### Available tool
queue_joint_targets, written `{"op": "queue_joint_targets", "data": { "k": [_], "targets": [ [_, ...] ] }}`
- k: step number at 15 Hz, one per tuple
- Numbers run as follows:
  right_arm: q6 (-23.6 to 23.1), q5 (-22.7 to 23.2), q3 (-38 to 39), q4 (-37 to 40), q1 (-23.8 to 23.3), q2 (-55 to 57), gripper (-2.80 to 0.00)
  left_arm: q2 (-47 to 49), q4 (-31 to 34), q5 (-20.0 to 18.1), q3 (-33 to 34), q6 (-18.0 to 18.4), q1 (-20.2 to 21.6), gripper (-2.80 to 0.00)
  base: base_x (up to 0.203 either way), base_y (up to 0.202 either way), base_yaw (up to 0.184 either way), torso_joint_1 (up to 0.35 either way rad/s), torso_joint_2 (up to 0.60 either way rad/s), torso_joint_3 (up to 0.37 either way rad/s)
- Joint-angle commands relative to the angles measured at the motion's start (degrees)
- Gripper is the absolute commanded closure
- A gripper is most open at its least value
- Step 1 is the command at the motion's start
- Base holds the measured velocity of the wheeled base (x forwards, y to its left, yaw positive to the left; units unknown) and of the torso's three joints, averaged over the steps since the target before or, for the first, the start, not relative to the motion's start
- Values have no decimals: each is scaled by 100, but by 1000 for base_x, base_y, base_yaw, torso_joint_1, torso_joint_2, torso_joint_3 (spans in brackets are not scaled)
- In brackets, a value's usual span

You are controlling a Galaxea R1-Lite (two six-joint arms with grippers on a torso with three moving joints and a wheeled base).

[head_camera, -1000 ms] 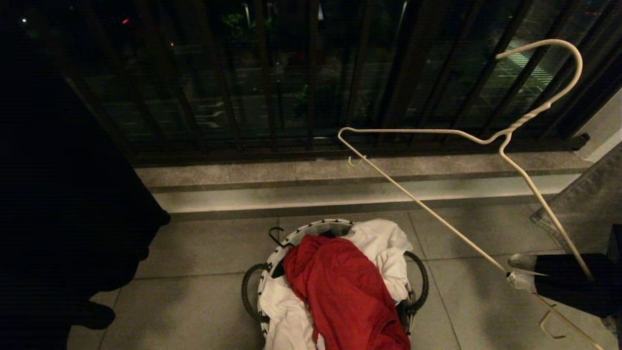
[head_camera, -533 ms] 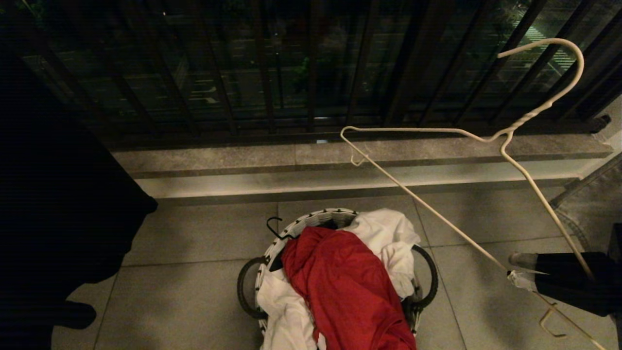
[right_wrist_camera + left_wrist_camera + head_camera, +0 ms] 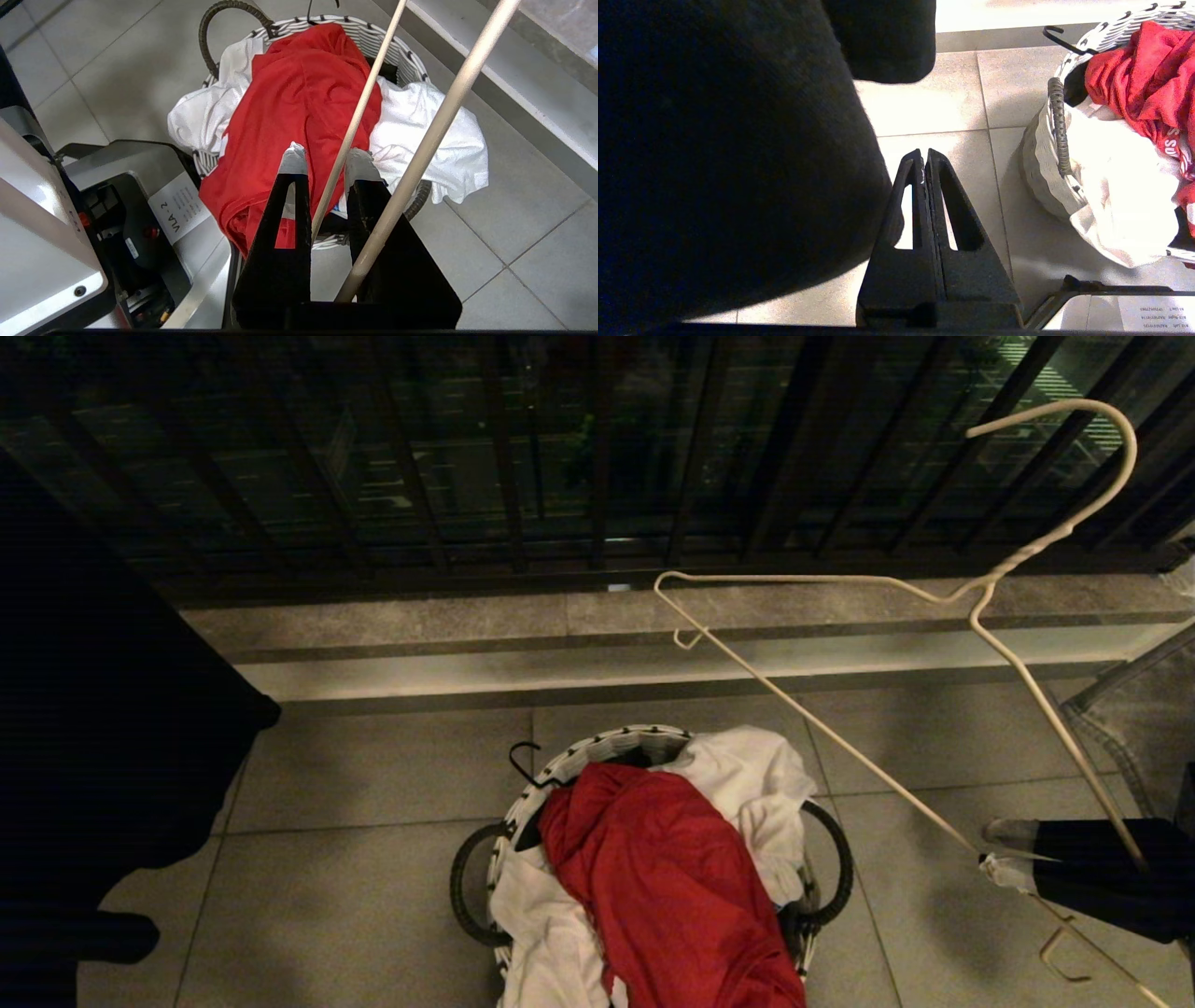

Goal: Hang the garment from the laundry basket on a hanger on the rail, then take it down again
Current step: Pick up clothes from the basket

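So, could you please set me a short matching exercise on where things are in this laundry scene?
Things:
1. red T-shirt
2. wire hanger
3. left pincer
4. white T-shirt

States:
A. shut on nothing, above the floor tiles
B. held in the right pincer
C. draped on top of the pile in the laundry basket
D. under the red one, spilling over the rim

Pairs: 1-C, 2-B, 3-A, 4-D

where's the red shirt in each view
Head view: the red shirt lies bottom centre, heaped on top of the basket.
Left wrist view: at the right edge, upper corner, above white cloth.
Right wrist view: centre, upper half, behind the hanger wire held in the right gripper.
Shared landmark: the basket's black-and-white rim.
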Motion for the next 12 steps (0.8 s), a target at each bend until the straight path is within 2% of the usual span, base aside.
{"op": "queue_joint_targets", "data": {
  "k": [1, 6, 12],
  "targets": [
    [-16, 18, -8, 5, 2, -69, 0, -1, -1, 0, 9, 0, 1, 0, 0, 0, 0, 0, 0, 0],
    [-25, -158, -26, 5, 2, -213, 0, -1, -1, 0, 9, -3, 1, 0, 0, 0, 0, 0, 0, 0],
    [-25, -158, -28, 5, 2, -230, 0, 0, 26, -15, -32, 84, 1, 0, 0, 0, 0, 0, 0, 0]
  ]
}}
